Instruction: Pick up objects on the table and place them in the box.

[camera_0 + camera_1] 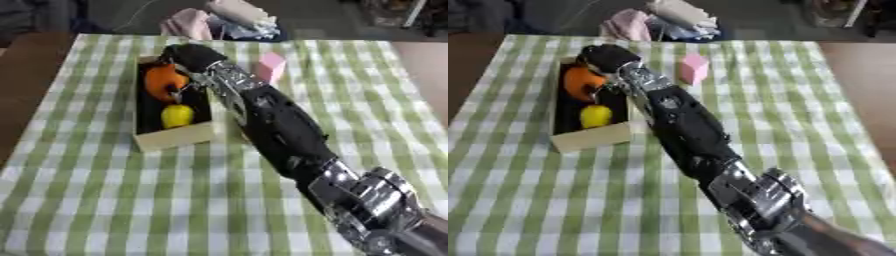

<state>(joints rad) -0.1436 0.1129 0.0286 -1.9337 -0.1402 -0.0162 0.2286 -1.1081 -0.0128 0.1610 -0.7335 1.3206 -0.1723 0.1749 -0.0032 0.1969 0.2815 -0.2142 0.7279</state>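
Two fruits lay inside the box, an orange one at its far end under the right hand, fingers curled at it, apparently setting it down, a yellow one nearer. Right of the box, a pink block waited on the counter, presumably next.

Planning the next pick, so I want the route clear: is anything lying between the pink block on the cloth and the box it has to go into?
Yes: the robot's right forearm crosses the gap between the pink block and the box, with the right robot hand over the box's far end.
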